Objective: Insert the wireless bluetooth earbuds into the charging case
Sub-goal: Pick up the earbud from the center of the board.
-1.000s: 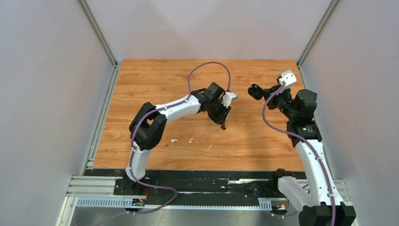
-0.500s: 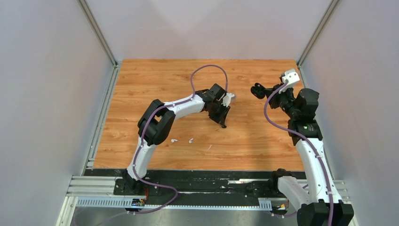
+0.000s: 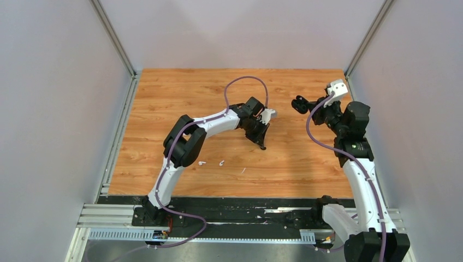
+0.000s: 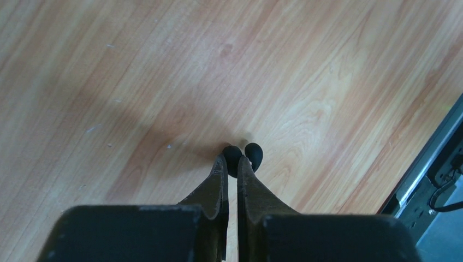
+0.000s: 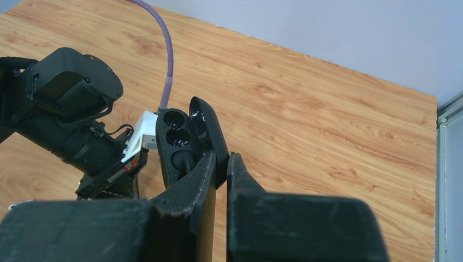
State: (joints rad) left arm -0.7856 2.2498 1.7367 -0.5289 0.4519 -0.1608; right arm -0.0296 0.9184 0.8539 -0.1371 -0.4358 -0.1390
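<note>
The right gripper (image 5: pixel 221 164) clamps the open case (image 5: pixel 180 136), held aloft at far right. The left gripper (image 4: pixel 239 156) is pinched closed on a black earbud (mid-scene). The white earbuds (image 3: pixel 221 162) lie near-left of it. Pickup stage, I judge: next it should lift the black bud and carry it to the case.

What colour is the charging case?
The charging case is black, seen best in the right wrist view, held by the right gripper.

We see a wood-grain tabletop (image 3: pixel 164 98) in warm orange, evenly lit, with soft shadows on it; plain pale grey walls (image 3: pixel 54 109) close it in on three sides; aluminium posts (image 3: pixel 113 35) stand at the far corners; a black rail (image 3: pixel 240 203) and a silver track (image 3: pixel 104 216) run along the near edge.
</note>
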